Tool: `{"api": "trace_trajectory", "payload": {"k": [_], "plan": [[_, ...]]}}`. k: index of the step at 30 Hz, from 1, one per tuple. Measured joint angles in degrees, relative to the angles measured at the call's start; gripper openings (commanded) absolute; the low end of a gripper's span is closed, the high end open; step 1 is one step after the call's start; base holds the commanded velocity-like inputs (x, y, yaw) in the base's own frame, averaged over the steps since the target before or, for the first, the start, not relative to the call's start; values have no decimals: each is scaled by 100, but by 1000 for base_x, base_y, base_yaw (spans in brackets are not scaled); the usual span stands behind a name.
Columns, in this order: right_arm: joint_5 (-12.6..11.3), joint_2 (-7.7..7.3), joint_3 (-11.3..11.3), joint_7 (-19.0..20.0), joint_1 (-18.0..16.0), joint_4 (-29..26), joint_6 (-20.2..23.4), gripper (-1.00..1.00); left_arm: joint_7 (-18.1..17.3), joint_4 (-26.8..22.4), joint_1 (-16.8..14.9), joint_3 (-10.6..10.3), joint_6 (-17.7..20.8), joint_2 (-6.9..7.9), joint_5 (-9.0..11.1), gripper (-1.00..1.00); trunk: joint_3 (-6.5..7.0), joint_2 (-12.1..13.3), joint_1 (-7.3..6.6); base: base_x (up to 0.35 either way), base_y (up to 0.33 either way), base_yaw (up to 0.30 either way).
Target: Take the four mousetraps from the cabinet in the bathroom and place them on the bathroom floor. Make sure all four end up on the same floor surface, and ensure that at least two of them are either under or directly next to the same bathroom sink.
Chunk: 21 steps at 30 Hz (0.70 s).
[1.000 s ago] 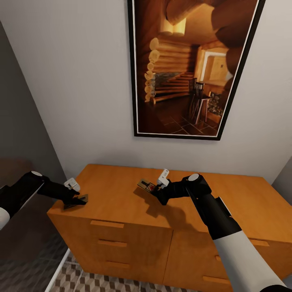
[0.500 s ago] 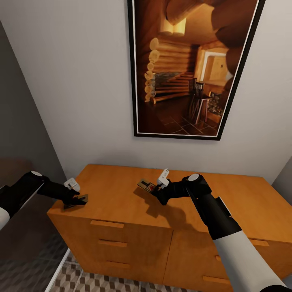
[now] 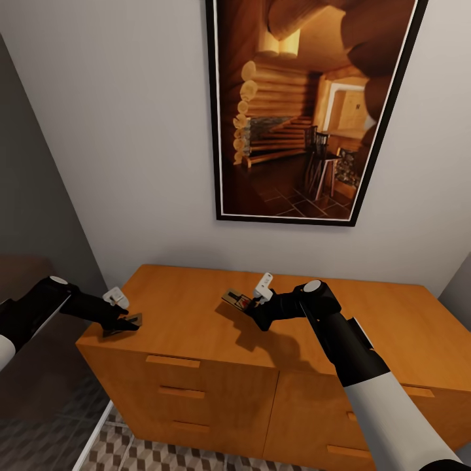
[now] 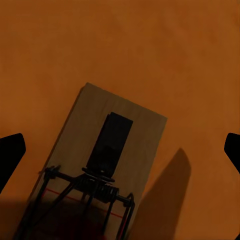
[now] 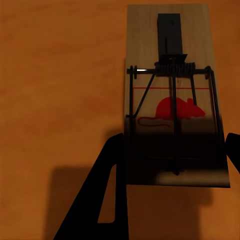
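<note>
Nothing has shifted since the earlier frames. Our left pincer (image 3: 128, 321) sits at the cabinet's (image 3: 196, 307) left front corner, its fingers (image 4: 11, 155) spread wide beside a mousetrap (image 4: 102, 165); contact unclear. Our right pincer (image 3: 243, 305) grips a second mousetrap (image 5: 172, 95) slightly above the cabinet top, jaws closed on its near end.

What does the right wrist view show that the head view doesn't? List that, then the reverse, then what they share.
Right wrist view adds: the red mouse print and coiled spring on the mousetrap, seen close up.

Head view adds: the framed picture, the cabinet's drawer handles, the patterned floor, and the left end effector at a second mousetrap.

Both share: the mousetrap between the right end effector's fingers, and the orange cabinet top.
</note>
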Motion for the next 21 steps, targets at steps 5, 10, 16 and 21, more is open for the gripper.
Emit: {"api": "trace_trajectory", "payload": {"k": [5, 10, 16, 21], "plan": [[3, 0, 0, 0, 0, 0, 0, -100, 5, 4, -3, -2, 14, -1, 10, 100, 0, 0, 0, 0, 0, 0], [4, 0, 0, 0, 0, 0, 0, -100, 34, -2, -1, -4, 27, -1, 18, 100, 0, 0, 0, 0, 0, 0], [3, 0, 0, 0, 0, 0, 0, -100, 51, -1, -2, -3, 28, -1, 17, 100, 0, 0, 0, 0, 0, 0], [4, 0, 0, 0, 0, 0, 0, -100, 54, 1, -4, -5, 28, -5, 12, 100, 0, 0, 0, 0, 0, 0]]}}
